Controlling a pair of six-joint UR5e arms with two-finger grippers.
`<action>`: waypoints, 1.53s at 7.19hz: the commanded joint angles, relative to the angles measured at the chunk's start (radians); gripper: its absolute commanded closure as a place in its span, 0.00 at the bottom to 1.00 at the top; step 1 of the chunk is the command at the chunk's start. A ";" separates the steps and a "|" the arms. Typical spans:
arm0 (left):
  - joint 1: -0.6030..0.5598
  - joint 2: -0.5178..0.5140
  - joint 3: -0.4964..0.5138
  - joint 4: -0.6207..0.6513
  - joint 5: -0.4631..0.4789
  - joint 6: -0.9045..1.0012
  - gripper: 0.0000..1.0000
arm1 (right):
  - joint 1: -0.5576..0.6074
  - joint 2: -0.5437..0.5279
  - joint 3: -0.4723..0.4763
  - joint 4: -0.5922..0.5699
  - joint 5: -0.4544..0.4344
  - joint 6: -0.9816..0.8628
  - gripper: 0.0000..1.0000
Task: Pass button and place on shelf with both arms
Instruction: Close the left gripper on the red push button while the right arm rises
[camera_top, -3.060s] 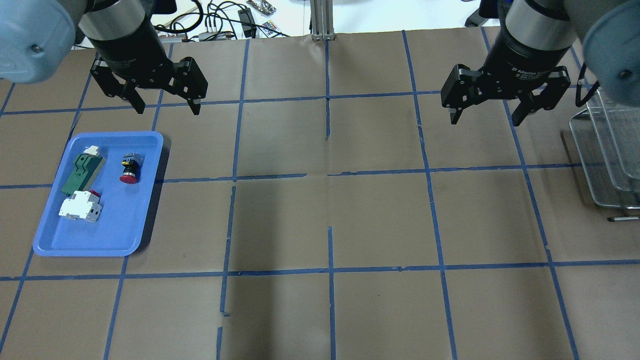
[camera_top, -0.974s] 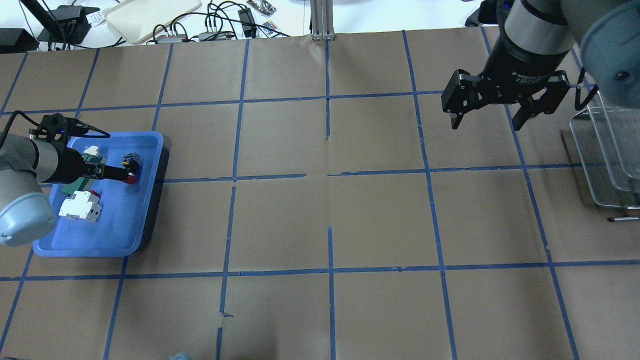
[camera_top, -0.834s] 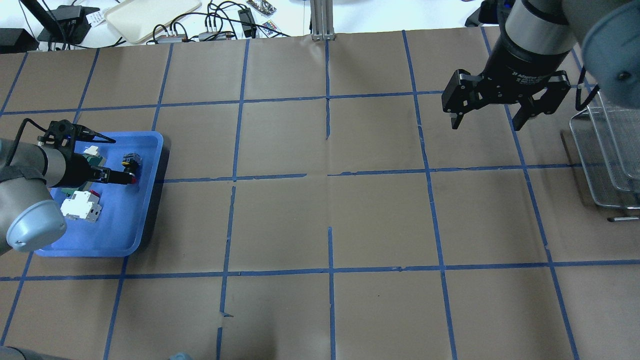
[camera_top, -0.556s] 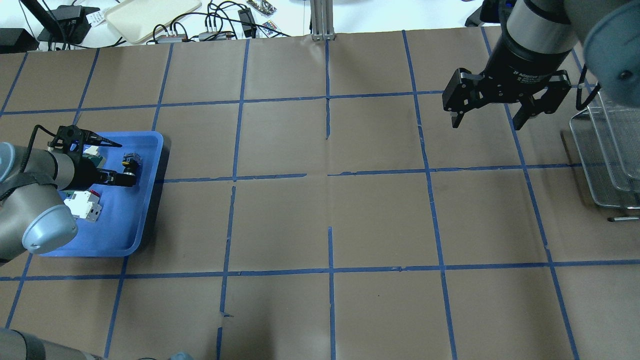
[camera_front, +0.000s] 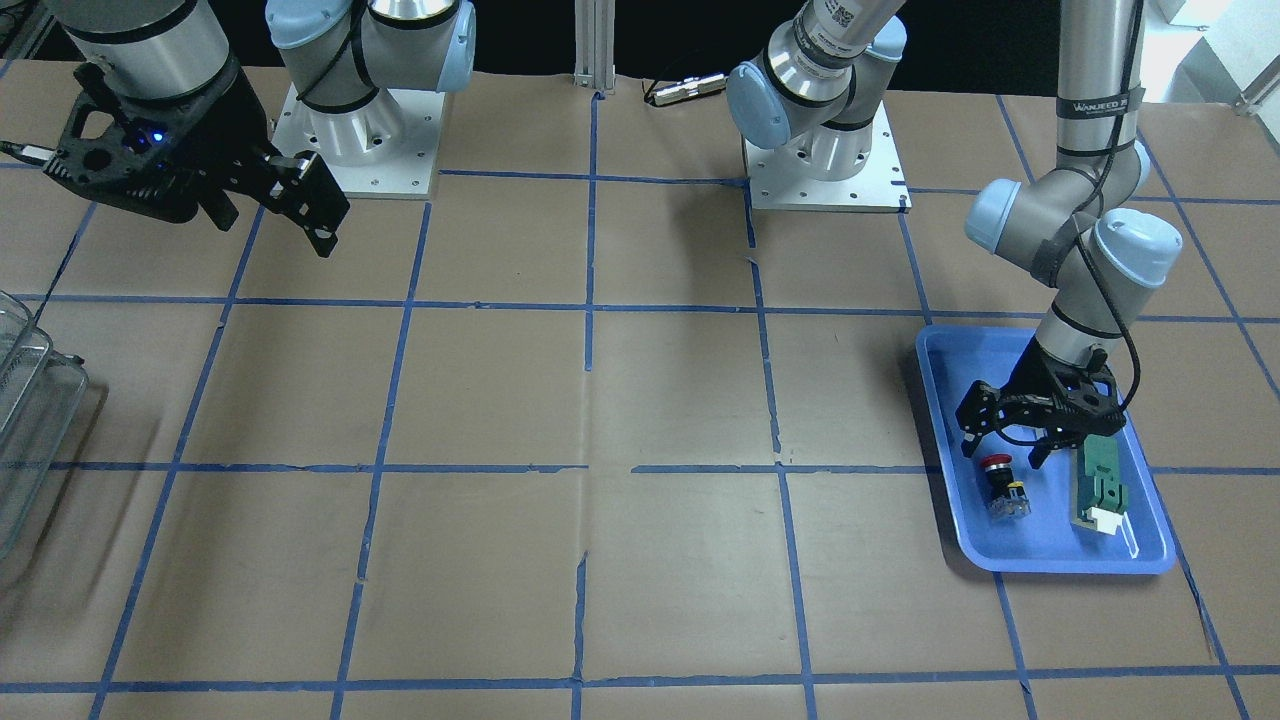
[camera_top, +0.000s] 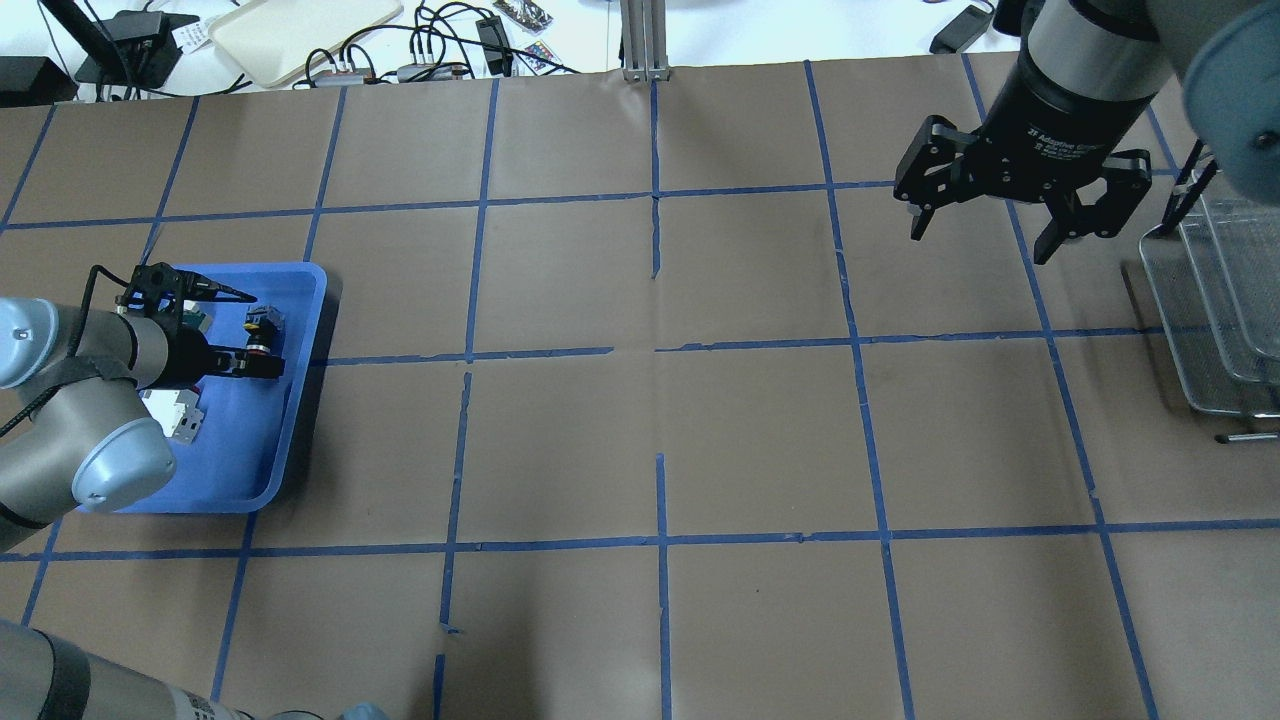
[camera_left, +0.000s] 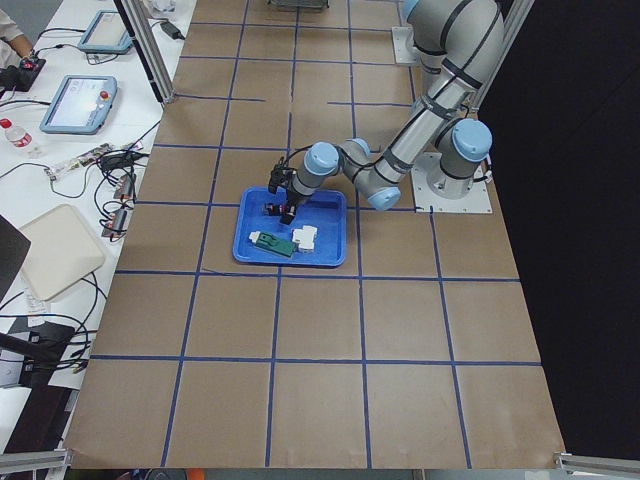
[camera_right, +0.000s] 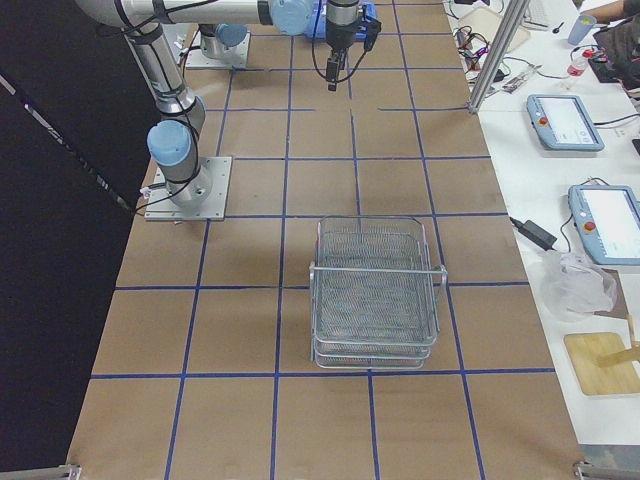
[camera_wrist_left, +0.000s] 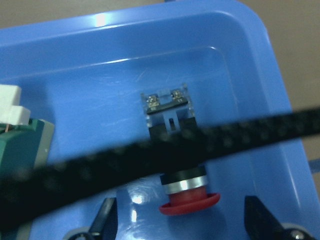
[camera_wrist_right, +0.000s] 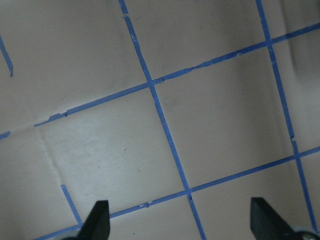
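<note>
The left gripper (camera_front: 1004, 453) was spread open, with the red mushroom cap of the button (camera_wrist_left: 190, 204) seen between its fingers. The button was laid in one glossy blue plastic tray (camera_front: 1045, 535), beside one green part (camera_front: 1100, 482). The right gripper (camera_top: 980, 245) was likewise open, over the brown-papered table (camera_front: 600, 400) gridded with blue tape. One wire-mesh shelf (camera_right: 375, 290) was set well apart.

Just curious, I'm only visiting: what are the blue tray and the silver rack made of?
The blue tray looks like glossy moulded plastic: smooth, with bright glints. The rack seems to be bare metal wire mesh: silvery, see-through.
</note>
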 joint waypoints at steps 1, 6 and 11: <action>-0.002 -0.004 0.000 0.004 0.000 -0.064 0.14 | -0.029 0.004 -0.008 -0.016 0.140 0.235 0.00; -0.004 -0.004 -0.049 0.123 -0.009 -0.060 0.19 | -0.045 0.038 0.001 -0.079 0.342 0.454 0.00; -0.007 -0.021 -0.085 0.213 -0.026 -0.041 0.18 | -0.046 0.038 0.003 -0.058 0.338 0.454 0.00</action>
